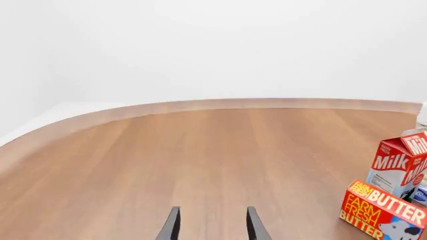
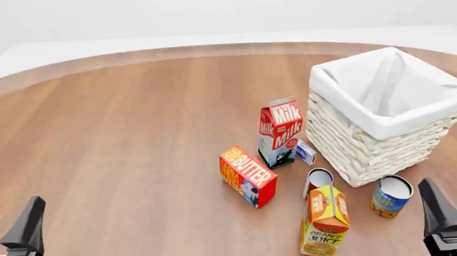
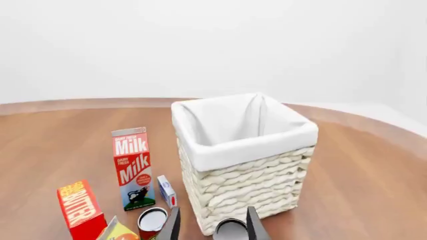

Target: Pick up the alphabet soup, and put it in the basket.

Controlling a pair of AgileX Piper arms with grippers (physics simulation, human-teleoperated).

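A broad wooden counter [image 2: 121, 144] with a reddish-brown grain fills the scene, its far edge curved and trimmed with a lighter rim. Beyond it is only a plain white wall and a pale floor.

The basket [image 2: 383, 138] stands upright on the right side of the counter, its white cloth lining folded over the rim. The alphabet soup [image 2: 390, 195] stands upright just in front of the basket's near right corner, close to the wicker; whether it touches cannot be told. A second can with a red-orange label [image 2: 318, 182] stands near the basket's near left corner. A milk carton [image 2: 279, 132] stands upright left of the basket, with a small white and blue box [image 2: 305, 152] between them at their bases. A butter box [image 2: 248, 176] sits nearer and left of the milk, and an orange juice carton [image 2: 325, 221] stands nearest, just in front of the red-orange can.

The left gripper [image 1: 212, 225] hangs over bare wood at the near left, well apart from everything, its jaws released and holding nothing. The right gripper [image 3: 212, 226] hangs at the near right, jaws likewise spread and holding nothing, with the soup's white top visible between its fingers in the right wrist view.
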